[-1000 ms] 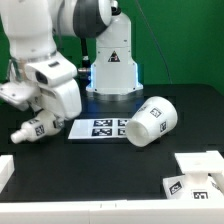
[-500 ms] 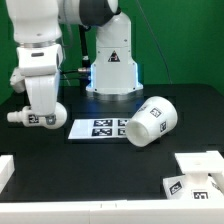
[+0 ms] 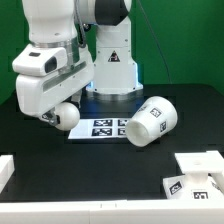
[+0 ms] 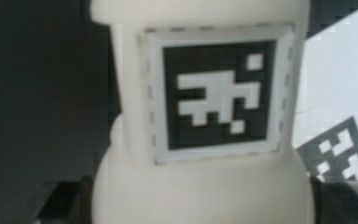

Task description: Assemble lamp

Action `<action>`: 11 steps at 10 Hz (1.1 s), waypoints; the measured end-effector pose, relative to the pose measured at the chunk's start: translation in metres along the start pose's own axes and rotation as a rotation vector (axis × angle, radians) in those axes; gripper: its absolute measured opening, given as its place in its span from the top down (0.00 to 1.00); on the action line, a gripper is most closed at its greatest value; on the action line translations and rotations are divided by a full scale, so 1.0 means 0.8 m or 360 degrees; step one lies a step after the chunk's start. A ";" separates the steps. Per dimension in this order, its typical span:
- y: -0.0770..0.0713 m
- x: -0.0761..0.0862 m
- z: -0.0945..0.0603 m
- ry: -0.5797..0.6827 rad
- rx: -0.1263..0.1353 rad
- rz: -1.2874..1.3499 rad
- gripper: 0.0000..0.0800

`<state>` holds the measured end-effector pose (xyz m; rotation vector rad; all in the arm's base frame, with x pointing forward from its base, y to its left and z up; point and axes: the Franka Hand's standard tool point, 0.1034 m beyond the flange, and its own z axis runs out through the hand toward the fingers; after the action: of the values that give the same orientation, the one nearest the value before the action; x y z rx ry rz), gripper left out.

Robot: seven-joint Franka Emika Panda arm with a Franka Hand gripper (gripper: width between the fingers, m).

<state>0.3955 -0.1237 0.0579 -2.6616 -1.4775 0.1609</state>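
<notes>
Bulb [image 3: 66, 116] in gripper [image 3: 54, 113], shade [image 3: 150, 120] on side nr marker board [image 3: 100, 128]

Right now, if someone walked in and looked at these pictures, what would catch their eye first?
The big white arm on the exterior view's left, its gripper holding the round bulb by the end of the marker board. Next, the shade lying on its side mid-table, and the base at the exterior view's lower right. In the wrist view, the bulb's tag fills the frame.

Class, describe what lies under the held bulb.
Under the bulb shows the marker board's end at the exterior view's left, on the black table; the bulb hides the board's corner there.
</notes>
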 end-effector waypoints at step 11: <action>0.000 0.008 0.019 0.0101 0.0070 0.1683 0.29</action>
<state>0.3965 -0.1177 0.0423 -3.0430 0.0750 0.1608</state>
